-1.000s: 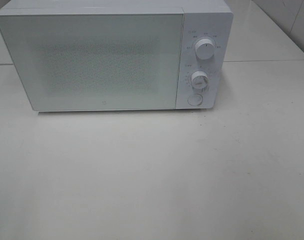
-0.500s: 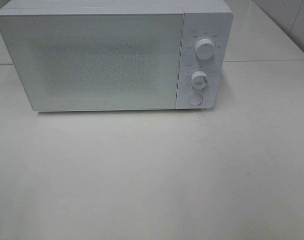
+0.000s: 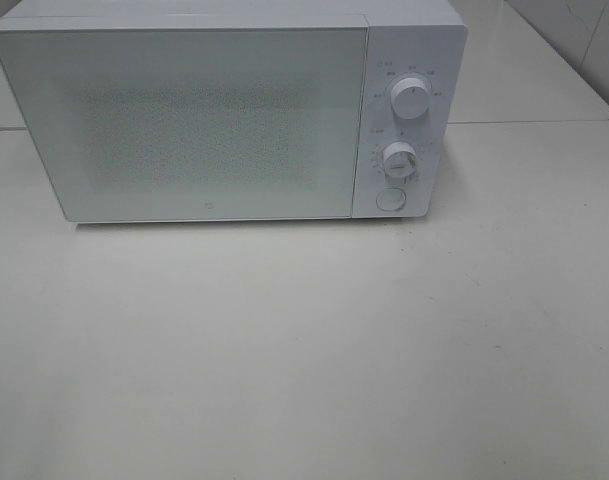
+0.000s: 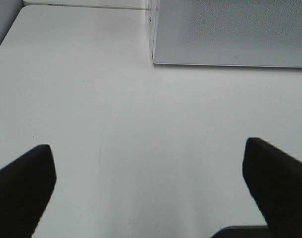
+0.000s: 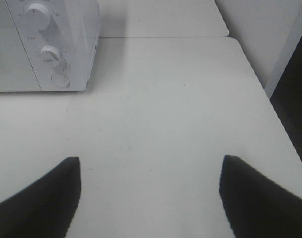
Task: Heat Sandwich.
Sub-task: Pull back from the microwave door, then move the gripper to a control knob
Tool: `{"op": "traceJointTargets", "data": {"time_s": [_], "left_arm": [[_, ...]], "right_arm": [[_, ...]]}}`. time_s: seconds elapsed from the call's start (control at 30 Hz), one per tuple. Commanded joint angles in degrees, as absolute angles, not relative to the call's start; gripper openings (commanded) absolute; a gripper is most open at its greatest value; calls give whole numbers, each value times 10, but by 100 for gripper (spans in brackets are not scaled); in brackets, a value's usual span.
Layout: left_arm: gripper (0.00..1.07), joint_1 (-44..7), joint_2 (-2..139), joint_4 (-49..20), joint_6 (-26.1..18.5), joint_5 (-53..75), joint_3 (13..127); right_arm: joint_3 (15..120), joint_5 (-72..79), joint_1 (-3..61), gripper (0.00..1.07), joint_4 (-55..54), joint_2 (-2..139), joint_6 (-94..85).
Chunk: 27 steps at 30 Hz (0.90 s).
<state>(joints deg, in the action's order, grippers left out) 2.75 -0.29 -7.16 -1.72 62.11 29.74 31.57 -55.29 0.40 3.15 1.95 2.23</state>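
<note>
Released and spread wide above the counter (image 4: 141,114): left fingers (image 4: 22,188), right fingers (image 5: 39,198), gripping nothing. Ahead of both, shut microwave (image 3: 184,120); knobs (image 5: 50,53) beyond the right pair. Cannot tell where the sandwich is.

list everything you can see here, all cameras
microwave: 1, white, door shut, at the far side of the table
upper knob: 1, white, on the panel to the right of the microwave door
lower knob: 1, white, directly under the upper knob
round button: 1, white, under the lower knob
table: 1, white, fills the foreground
second tabletop: 1, white, behind the first, right of the microwave
wall: white, far right corner
left gripper: 1, black fingers, open, over bare table left of the microwave
right gripper: 1, black fingers, open, over bare table right of the microwave
</note>
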Motion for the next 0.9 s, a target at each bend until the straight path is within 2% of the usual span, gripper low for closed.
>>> {"op": "traceJointTargets", "data": {"time_s": [0.03,0.9], "left_arm": [[98,27,-16,-72,-17,613,295],[98,27,-16,-72,-17,613,295]], "right_arm": [[325,-512,-1,75,38,54,25],[321,-198,-1,75,34,395,25]]}}
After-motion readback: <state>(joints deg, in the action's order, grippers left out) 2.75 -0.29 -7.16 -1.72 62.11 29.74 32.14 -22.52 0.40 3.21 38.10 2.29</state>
